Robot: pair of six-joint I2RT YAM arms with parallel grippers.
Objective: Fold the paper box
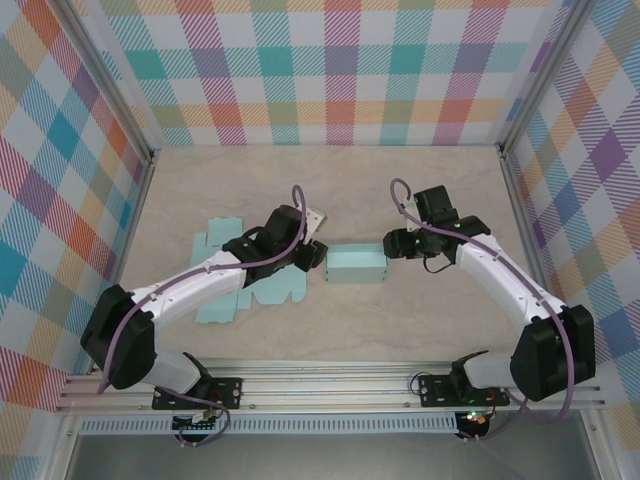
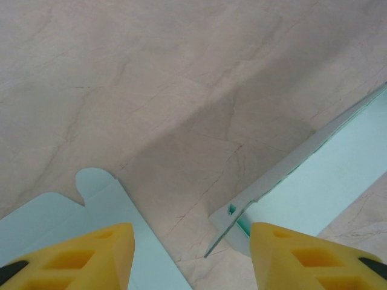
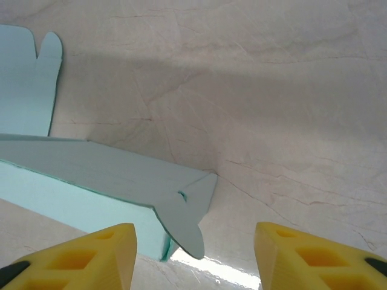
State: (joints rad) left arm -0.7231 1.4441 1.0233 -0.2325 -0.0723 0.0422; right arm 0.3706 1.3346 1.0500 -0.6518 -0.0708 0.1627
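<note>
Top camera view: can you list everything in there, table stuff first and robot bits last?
half-folded pale teal paper box: one, pale teal, table centre
flat pale teal paper cutout: at least one, pale teal, left of the box, partly hidden
marbled table: one, beige, under everything
checked walls: three, pastel multicolour, left, back, right
metal rail: one, silver, near edge, carrying both arm bases
left arm: one, white and black, reaching right
right arm: one, same colours, reaching left
left gripper: one, black, box's left end, jaws apart
right gripper: one, black, box's right end, jaws apart
</note>
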